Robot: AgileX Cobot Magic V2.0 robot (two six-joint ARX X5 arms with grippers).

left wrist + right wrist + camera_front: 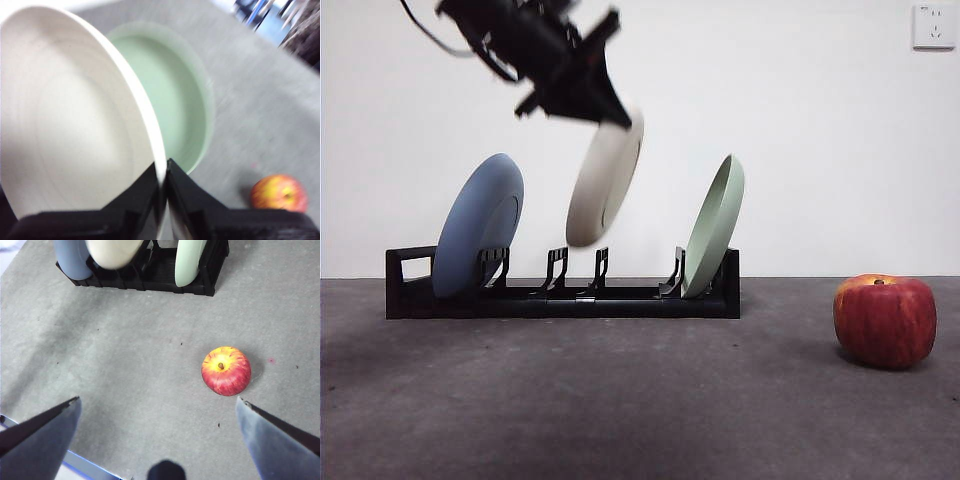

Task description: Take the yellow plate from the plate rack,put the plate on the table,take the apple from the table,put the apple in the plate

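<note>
The yellow plate (605,188) is held in the air above the middle slots of the plate rack (560,297), tilted, its lower edge just clear of the prongs. Its upper rim is pinched by the left claw (165,186) — jaws clamped tight on the rim, one on each face, as seen in the left wrist view. In the front view that claw (620,118) is seen coming down from the upper left, dark and blurred.

On the rack, a blue plate (477,226) is leaned in the slot near the handle end, and a pale green plate (714,226) in the slot at the opp. end; both are tilted the same way.

The apple (885,321) is left on the surface (620,400), well apart from the rack, off its green-plate end, stem up.

The right claw (157,412) is hung above the surface near the apple — jaws spread wide, nothing btw. them.
</note>
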